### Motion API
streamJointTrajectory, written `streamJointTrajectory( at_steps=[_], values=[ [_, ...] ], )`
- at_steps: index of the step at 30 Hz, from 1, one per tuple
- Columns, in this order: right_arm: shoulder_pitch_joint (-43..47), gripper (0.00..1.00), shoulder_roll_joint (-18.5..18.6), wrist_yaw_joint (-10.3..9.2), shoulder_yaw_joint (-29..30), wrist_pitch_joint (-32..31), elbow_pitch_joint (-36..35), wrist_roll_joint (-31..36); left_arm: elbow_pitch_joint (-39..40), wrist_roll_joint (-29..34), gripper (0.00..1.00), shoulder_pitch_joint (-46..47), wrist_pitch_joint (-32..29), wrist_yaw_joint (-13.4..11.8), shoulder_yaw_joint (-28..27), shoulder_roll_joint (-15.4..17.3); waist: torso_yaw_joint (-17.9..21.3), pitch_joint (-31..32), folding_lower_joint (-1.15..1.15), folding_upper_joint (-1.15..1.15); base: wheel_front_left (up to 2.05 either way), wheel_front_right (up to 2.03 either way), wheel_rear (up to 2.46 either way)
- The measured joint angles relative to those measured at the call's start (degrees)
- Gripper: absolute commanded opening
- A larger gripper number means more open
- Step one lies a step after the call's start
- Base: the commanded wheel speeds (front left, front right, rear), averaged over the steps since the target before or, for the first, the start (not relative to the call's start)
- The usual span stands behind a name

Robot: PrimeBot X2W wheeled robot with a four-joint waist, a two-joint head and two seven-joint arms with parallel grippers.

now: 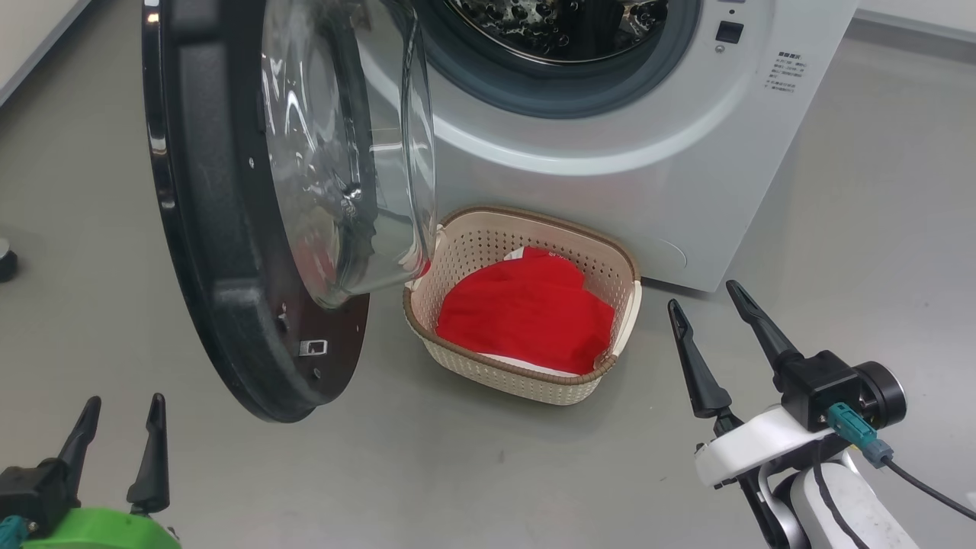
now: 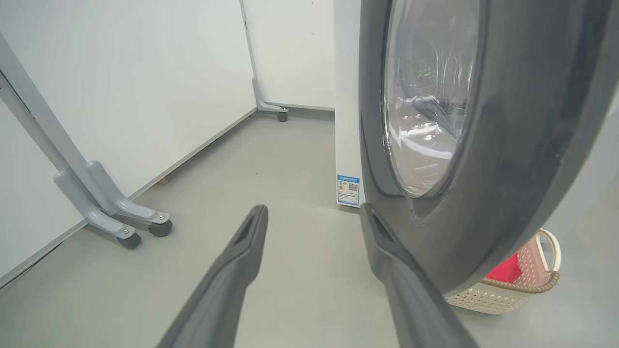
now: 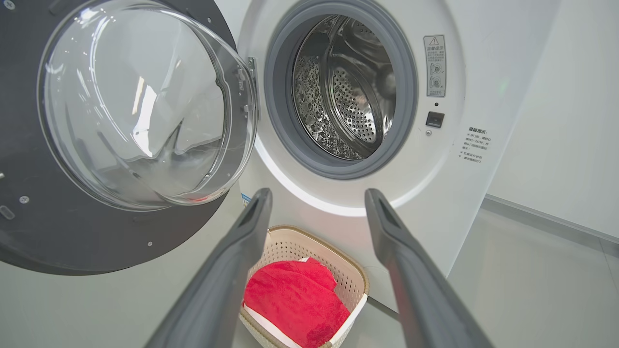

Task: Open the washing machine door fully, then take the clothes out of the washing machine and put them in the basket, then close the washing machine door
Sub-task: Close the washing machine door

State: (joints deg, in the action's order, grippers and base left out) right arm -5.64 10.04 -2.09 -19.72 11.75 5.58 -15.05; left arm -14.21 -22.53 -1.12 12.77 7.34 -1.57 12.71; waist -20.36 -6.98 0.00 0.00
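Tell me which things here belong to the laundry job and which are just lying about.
Job: washing machine, washing machine door, red clothes, cream basket.
Lying about: grey wheeled partition stand, dark round object on the floor.

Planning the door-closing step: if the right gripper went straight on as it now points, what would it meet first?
Likely the white front of the washing machine, just under its opening and above the basket; depth is unclear.
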Motion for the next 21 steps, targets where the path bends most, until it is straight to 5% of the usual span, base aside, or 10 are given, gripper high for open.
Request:
streamJointTrajectory(
  at_steps=[13, 14, 15, 16, 17, 21],
  values=[
    [0.0, 1.00, 0.0, -0.02, 0.0, 0.0, 0.0, -0.1, -1.3, -0.1, 0.99, 0.7, 0.8, 0.0, 0.3, 0.0, -0.3, -0.1, 0.00, 0.00, 0.00, 0.00, 0.00],
    [0.0, 1.00, 0.0, -0.07, 0.0, 0.0, 0.0, -0.1, -1.3, -0.1, 0.86, 0.9, 0.9, 0.0, 0.3, 0.1, -0.3, -0.1, 0.00, 0.00, 0.00, 0.00, 0.00],
    [0.0, 1.00, 0.0, -0.07, 0.0, 0.0, 0.0, -0.1, -1.4, -0.1, 0.62, 1.1, 0.9, 0.0, 0.4, 0.1, -0.3, -0.1, 0.00, 0.00, 0.00, 0.00, 0.00],
    [0.0, 1.00, 0.0, -0.07, 0.0, 0.2, 0.1, -0.1, -1.4, -0.1, 0.22, 1.2, 0.9, 0.0, 0.4, 0.1, -0.3, -0.2, 0.00, 0.00, 0.00, 0.00, 0.00],
    [0.0, 1.00, 0.0, -0.07, 0.0, 0.2, 0.1, -0.1, -1.4, -0.1, 0.00, 1.3, 0.9, 0.0, 0.5, 0.2, -0.4, -0.2, 0.00, 0.00, 0.00, 0.00, 0.00],
    [0.1, 1.00, -0.1, -0.08, 0.0, 0.2, 0.2, -0.1, -1.5, -0.1, 0.00, 1.4, 1.0, 0.0, 0.6, 0.3, -0.4, -0.1, 0.00, 0.00, 0.00, 0.00, 0.00]
  ],
)
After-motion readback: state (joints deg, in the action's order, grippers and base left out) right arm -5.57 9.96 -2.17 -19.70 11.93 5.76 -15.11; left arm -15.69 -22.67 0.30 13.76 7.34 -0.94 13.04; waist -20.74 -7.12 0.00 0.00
